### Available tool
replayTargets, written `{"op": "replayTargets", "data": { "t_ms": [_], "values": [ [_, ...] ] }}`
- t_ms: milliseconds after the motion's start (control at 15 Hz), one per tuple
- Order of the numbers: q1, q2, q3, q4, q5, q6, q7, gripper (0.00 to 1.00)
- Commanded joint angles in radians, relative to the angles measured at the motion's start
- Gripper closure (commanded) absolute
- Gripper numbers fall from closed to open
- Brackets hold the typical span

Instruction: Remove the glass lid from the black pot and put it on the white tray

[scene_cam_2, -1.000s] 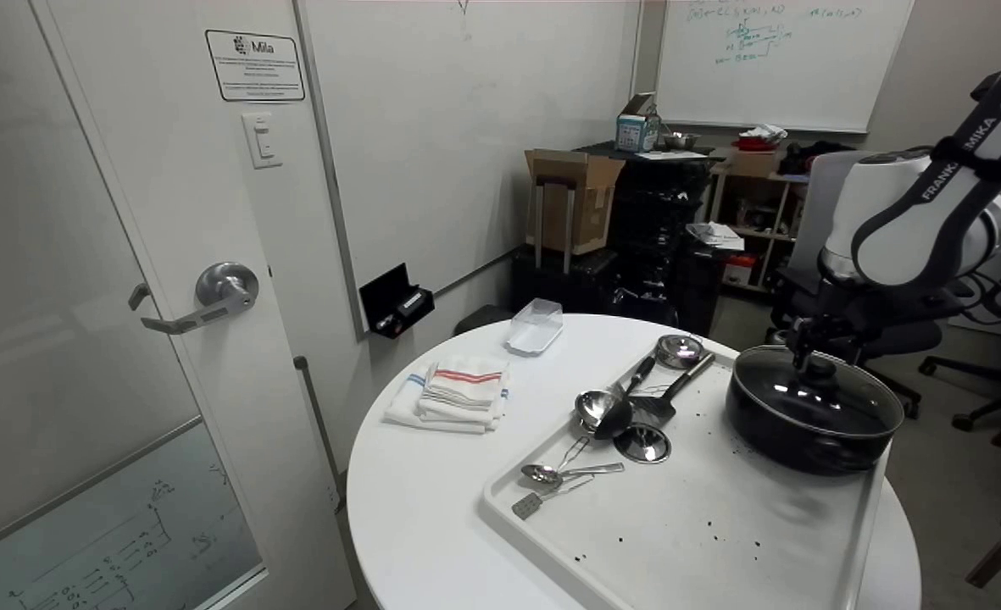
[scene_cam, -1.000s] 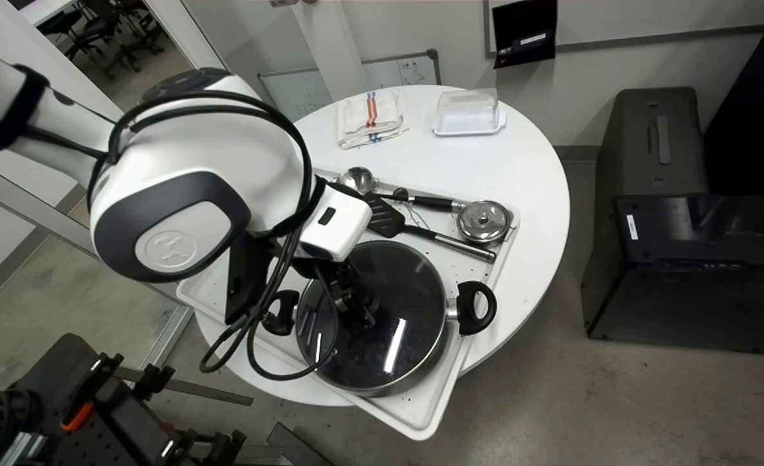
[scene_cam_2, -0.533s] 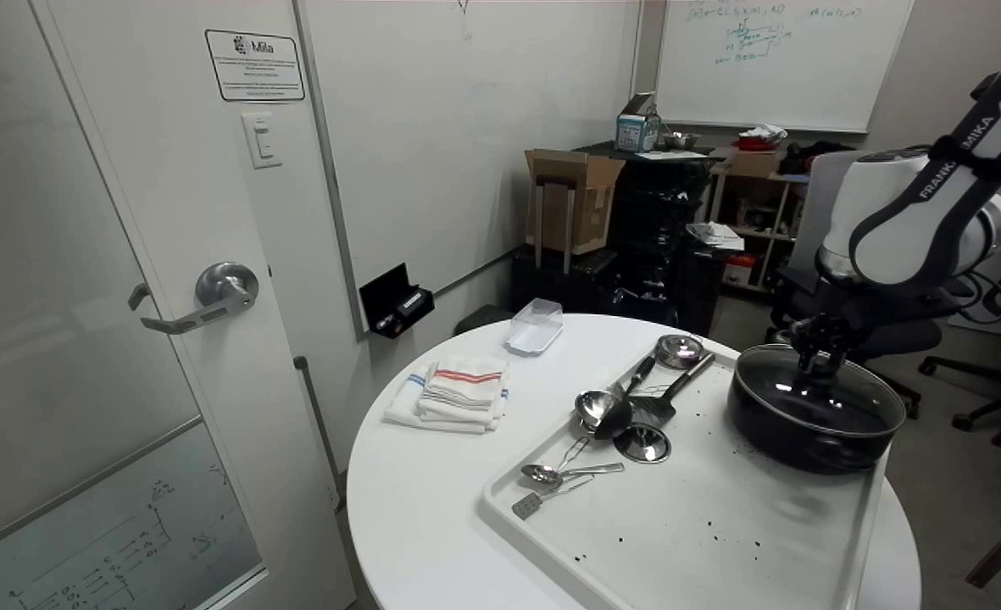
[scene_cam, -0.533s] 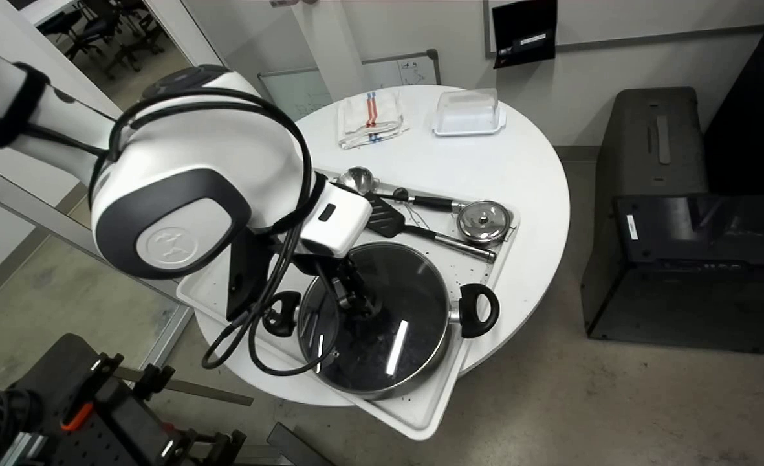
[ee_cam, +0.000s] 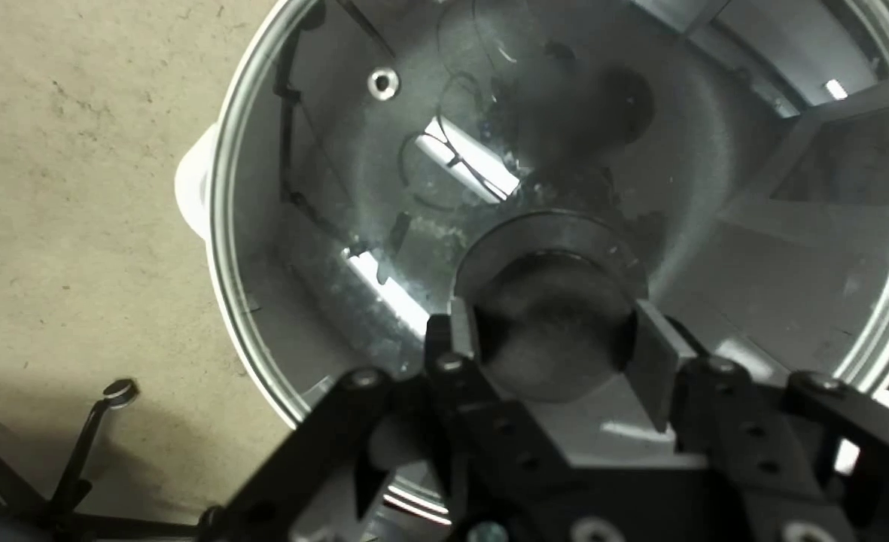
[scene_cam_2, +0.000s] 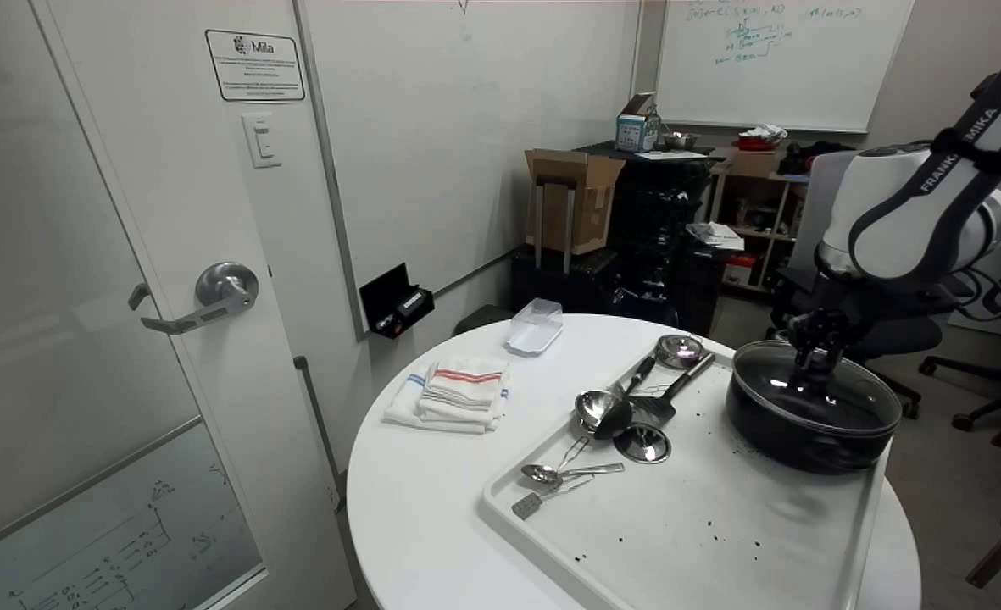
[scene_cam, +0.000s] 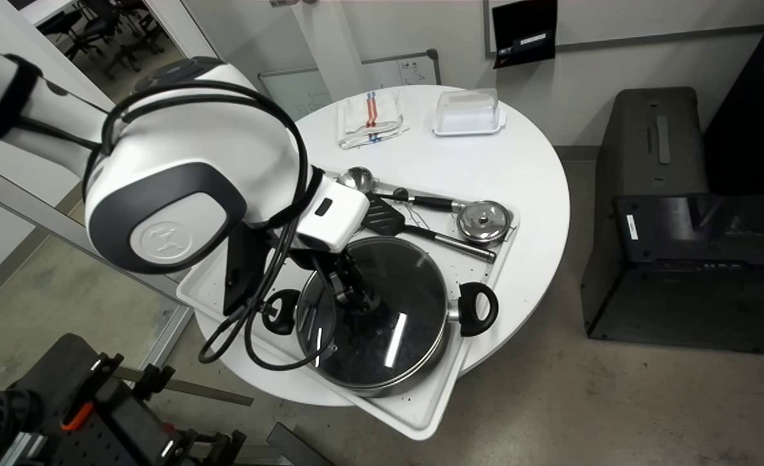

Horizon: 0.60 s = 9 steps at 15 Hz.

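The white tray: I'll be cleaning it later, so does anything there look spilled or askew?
Yes, two things. In an exterior view, the white tray has a corner jutting past the edge of the round table. Small dark specks also lie scattered on its surface, like spilled crumbs, though they're too small to identify.

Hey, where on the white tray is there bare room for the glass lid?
On the white tray, the broad patch between black pot and small metal spoon looks open, holding only scattered dark specks. It's crowded toward the folded towels, where spatula, ladle and steel bowl bunch together.
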State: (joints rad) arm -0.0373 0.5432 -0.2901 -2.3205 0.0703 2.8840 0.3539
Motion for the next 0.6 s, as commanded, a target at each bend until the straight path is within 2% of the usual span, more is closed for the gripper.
{"op": "replayTargets", "data": {
  "t_ms": [0,333,533],
  "values": [
    [0.020,-0.108,-0.008,-0.054,0.005,-0.003,-0.004,0.75],
    [0.063,-0.172,-0.016,-0.065,-0.028,-0.011,0.009,0.75],
    [0.114,-0.182,-0.020,-0.061,-0.066,-0.008,0.023,0.75]
  ]
}}
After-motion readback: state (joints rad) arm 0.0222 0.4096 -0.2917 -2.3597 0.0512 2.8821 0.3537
